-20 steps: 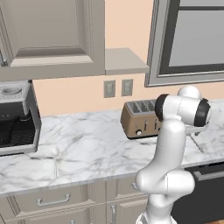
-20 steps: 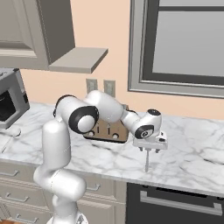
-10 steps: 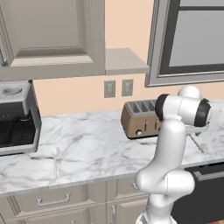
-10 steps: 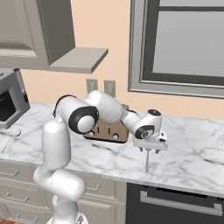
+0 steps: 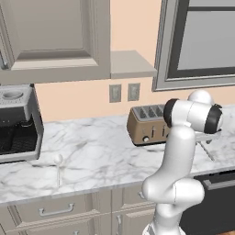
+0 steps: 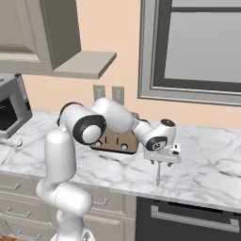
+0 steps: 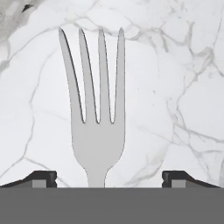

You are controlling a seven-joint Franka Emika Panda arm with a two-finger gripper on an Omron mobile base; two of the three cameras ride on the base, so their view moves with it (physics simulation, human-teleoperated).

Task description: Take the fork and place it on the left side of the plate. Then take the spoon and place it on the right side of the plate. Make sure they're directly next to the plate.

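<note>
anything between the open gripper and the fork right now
Nothing visible. In the hand view the fork lies flat on the bare marble counter, centred between the two spread fingertips, with no other object around it.

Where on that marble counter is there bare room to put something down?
The widest free patch of white marble counter lies between the black-and-silver coffee machine and the brown four-slot toaster, behind the pale round-bowled spoon. There is also bare room right of the toaster, beyond where the open gripper hangs over the silver-grey fork.
</note>
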